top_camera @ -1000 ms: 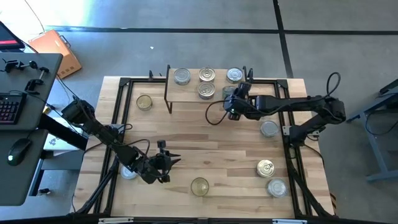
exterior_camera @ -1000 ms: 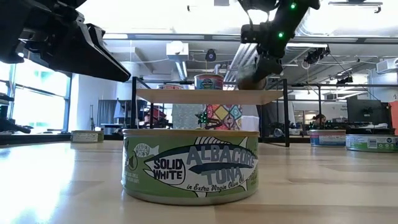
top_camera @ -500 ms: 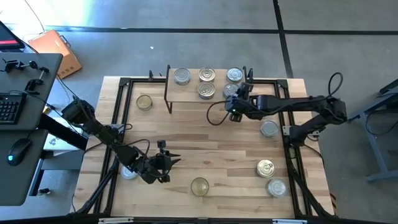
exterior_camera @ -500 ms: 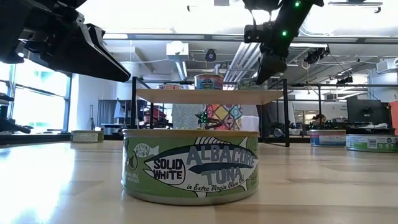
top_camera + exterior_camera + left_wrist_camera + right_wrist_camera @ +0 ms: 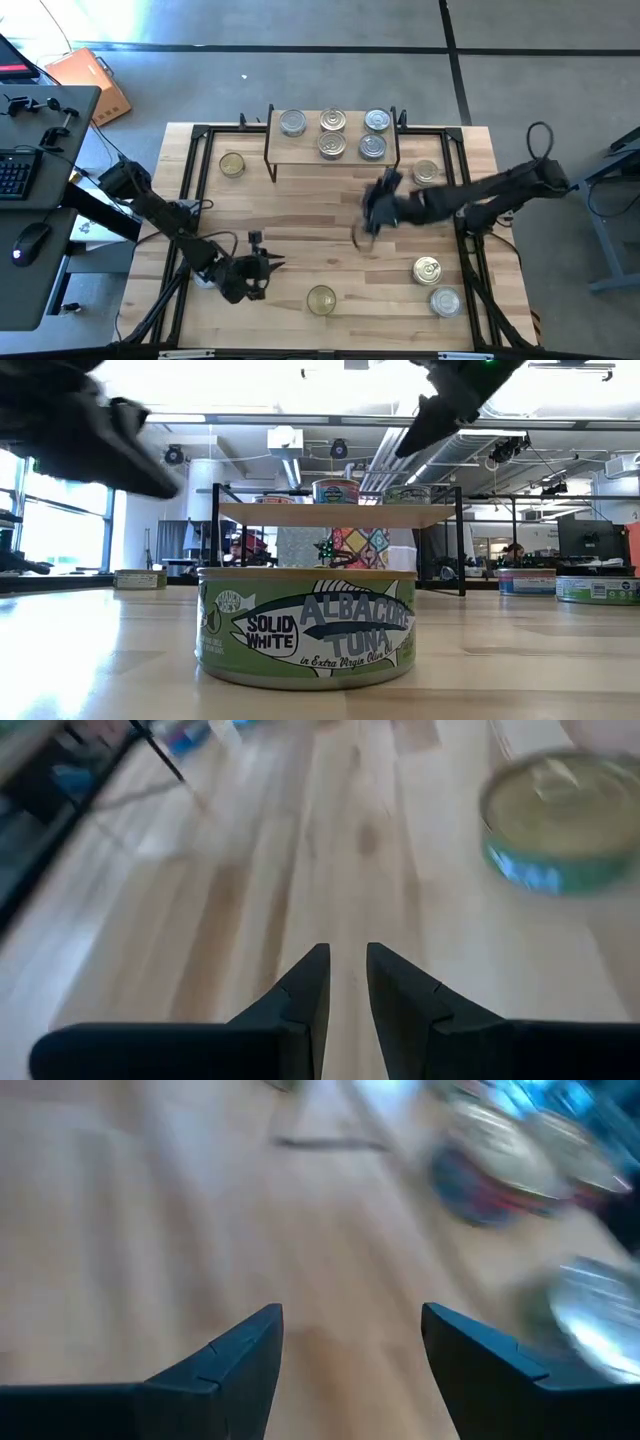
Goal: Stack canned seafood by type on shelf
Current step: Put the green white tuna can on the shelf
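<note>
Right pincer (image 5: 350, 1342) wide apart, empty, left pincer (image 5: 347, 982) seemingly near-closed, empty

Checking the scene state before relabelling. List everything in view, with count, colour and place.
shelf: 1, light wood on black wire legs, far edge of the table
shelf tins: 5, three silver tops and two gold, three in the back row and two in front
table tins: 6 seen, four gold tops and two silver, spread over the table; the arms may hide more
table: 1, butcher-block wood with a black frame
keyboard: 1, black, on the side desk
mouse: 1, black, on the same desk
left gripper: 1, dark, over the near left of the table, jaws slightly apart and empty
right gripper: 1, dark, over mid-table in front of the shelf, jaws wide apart and empty
</note>
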Available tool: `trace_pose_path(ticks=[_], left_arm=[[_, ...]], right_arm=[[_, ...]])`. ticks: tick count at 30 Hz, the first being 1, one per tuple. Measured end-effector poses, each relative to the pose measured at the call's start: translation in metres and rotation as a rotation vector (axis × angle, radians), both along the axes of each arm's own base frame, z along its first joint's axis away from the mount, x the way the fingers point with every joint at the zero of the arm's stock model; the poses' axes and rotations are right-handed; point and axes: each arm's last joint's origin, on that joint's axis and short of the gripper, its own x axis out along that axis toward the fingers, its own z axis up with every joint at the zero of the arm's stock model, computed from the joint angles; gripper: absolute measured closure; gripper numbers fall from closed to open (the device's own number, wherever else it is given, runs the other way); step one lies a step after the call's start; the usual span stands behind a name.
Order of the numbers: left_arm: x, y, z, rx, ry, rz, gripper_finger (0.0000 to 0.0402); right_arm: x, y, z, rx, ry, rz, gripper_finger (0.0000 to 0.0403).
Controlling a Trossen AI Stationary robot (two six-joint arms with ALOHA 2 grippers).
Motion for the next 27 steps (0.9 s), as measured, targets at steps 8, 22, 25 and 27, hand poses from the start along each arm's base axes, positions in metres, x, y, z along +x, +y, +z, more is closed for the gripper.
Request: trace_pose_path(ticks=[8, 22, 25, 27], left_arm=[[-0.04, -0.01, 0.027, -0.229, 0.161, 0.112, 0.0342], [-0.073, -0.006, 0.038, -0.718, 0.61, 0.652, 0.0342], [-0.078, -0.013, 0.032, -0.761, 0.595, 0.753, 0.0342], [-0.082, -0.014, 0.022, -0.744, 0.594, 0.81, 0.0343]], right_arm=[[-0.011, 0.063, -0.072, 0.129, -0.234, 0.282, 0.0171], [-0.007, 0.078, -0.112, 0.09, -0.214, 0.346, 0.0171], [-0.005, 0.075, -0.112, 0.049, -0.197, 0.361, 0.0171], [-0.004, 0.073, -0.112, 0.03, -0.19, 0.365, 0.0171]])
